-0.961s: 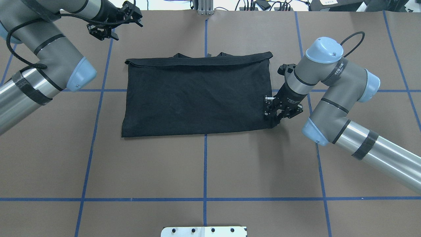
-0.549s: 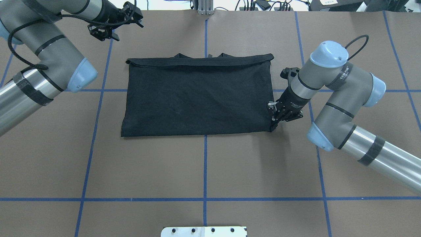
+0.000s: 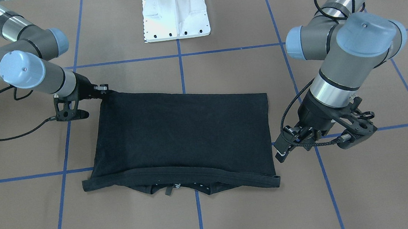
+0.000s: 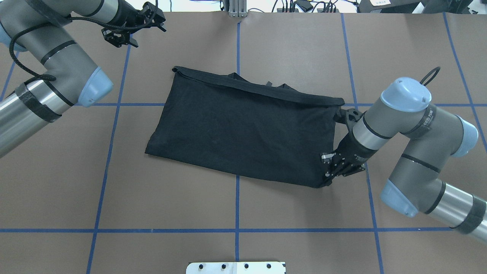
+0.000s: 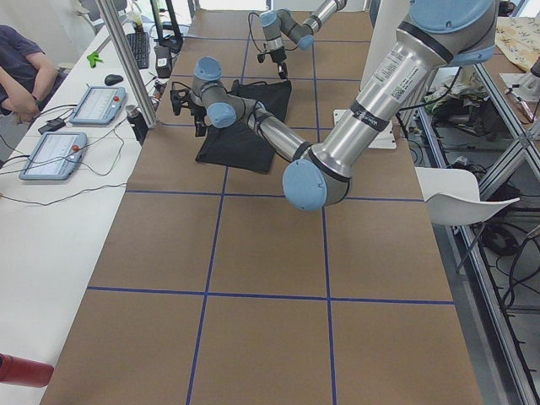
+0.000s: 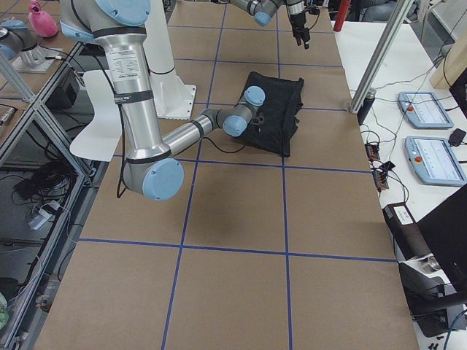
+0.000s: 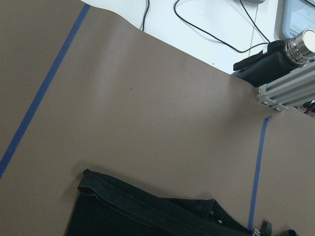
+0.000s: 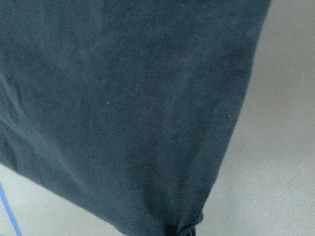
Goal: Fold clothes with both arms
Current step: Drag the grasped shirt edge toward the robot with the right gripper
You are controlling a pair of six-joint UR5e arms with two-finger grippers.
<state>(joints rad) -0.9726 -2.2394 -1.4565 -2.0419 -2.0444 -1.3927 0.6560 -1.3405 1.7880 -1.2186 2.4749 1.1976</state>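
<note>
The right black two-finger claw (image 4: 328, 179) is clamped on the near right corner of the folded black T-shirt (image 4: 243, 129). The shirt lies flat on the brown bench (image 4: 243, 205), its long axis slanting from this claw toward the far left. The left claw (image 4: 120, 39), parted and empty, hangs well apart beyond the far left corner.

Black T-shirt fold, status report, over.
Right claw shut on corner of black fabric T-shirt. Left claw open, off the shirt. Shirt folded, lying askew. Nothing in the way.

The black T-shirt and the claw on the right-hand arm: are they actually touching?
Touching. In the overhead view the right gripper pinches the near corner of the T-shirt, and the right wrist view shows the cloth bunched to a point there.
</note>
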